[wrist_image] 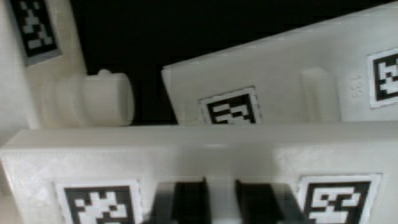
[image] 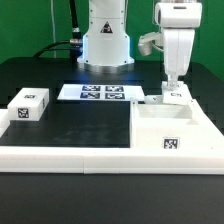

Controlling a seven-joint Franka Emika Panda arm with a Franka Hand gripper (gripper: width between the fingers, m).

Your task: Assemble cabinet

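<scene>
The cabinet body (image: 152, 128), a large open white box with a tag on its front, sits at the exterior view's right. My gripper (image: 172, 84) hangs over its far edge. A small tagged white panel (image: 172, 94) is right under the fingers. In the wrist view my gripper (wrist_image: 214, 203) has its dark fingers (wrist_image: 178, 202) close together on a thin white strip of that panel (wrist_image: 196, 160), which carries a tag on each side. Beyond it lie a white slab with tags (wrist_image: 267, 75) and a round white peg (wrist_image: 89, 98).
A small white tagged block (image: 28, 105) lies at the exterior view's left. The marker board (image: 97, 93) lies before the robot base (image: 105, 45). A long low white rail (image: 90, 156) runs along the front.
</scene>
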